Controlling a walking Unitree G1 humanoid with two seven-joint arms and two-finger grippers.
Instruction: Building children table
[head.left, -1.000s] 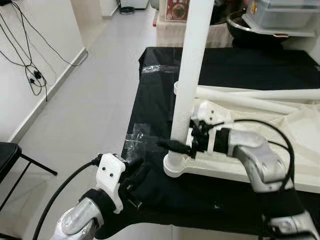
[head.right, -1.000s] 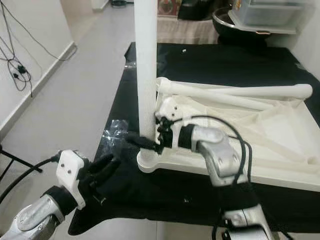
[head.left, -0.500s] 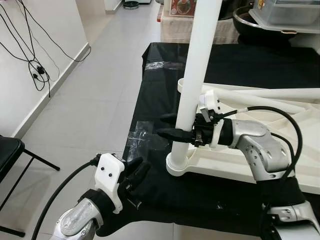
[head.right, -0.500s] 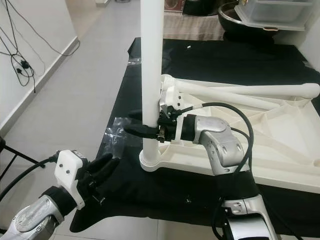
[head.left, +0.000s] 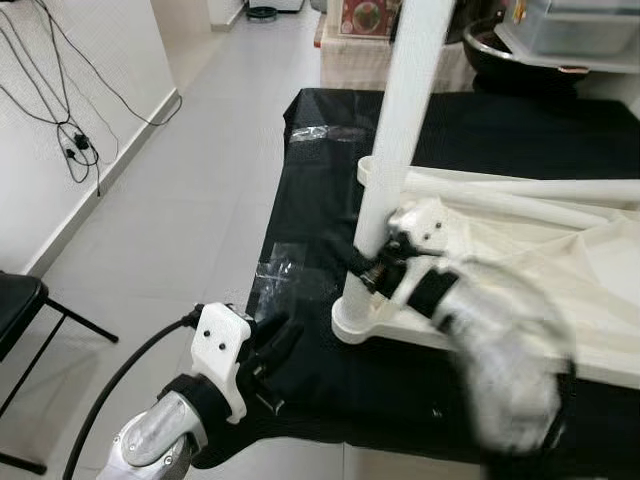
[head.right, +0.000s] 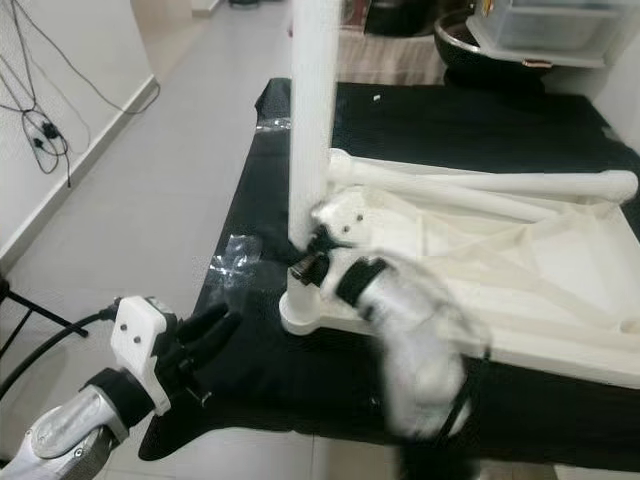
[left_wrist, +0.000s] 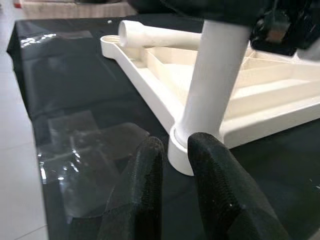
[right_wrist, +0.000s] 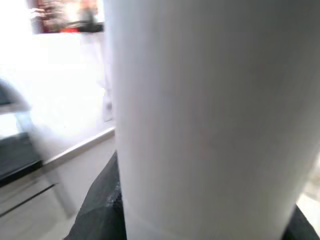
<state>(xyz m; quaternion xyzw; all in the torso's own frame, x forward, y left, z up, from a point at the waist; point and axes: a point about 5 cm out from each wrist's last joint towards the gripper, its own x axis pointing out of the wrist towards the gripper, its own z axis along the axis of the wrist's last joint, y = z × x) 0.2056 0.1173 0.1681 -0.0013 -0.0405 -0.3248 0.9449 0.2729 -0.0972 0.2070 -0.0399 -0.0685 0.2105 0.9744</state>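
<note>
The right arm (head.left: 500, 360) is smeared by motion blur, so its outline is hard to read. The right gripper (head.left: 368, 268) sits against the upright table leg (head.left: 395, 160) low down, near the socket; whether its black fingers clamp the leg or merely lie beside it I cannot tell. In the right wrist view the leg (right_wrist: 210, 120) is a smooth white matte cylinder very close to the camera, with dark finger edges showing at either side of it.

The leg stands in a round collar at the near left corner of the tabletop (head.right: 520, 260), which lies upside down on a black cloth (head.left: 310, 200). The top is cream plastic, ribbed underneath into shallow compartments. The leg's upper end is cut off by the frame. Another leg (head.right: 480, 185), a long white tube, lies flat across the far side of the top.

The left gripper (head.right: 205, 335) hovers over the near edge of the cloth, well apart from the collar, its two textured black fingers (left_wrist: 212, 185) parted with a narrow gap and holding nothing. A piece of clear crinkled tape (left_wrist: 90, 150) shines on the cloth beside it. The floor (head.left: 170, 220) is pale grey tile.
</note>
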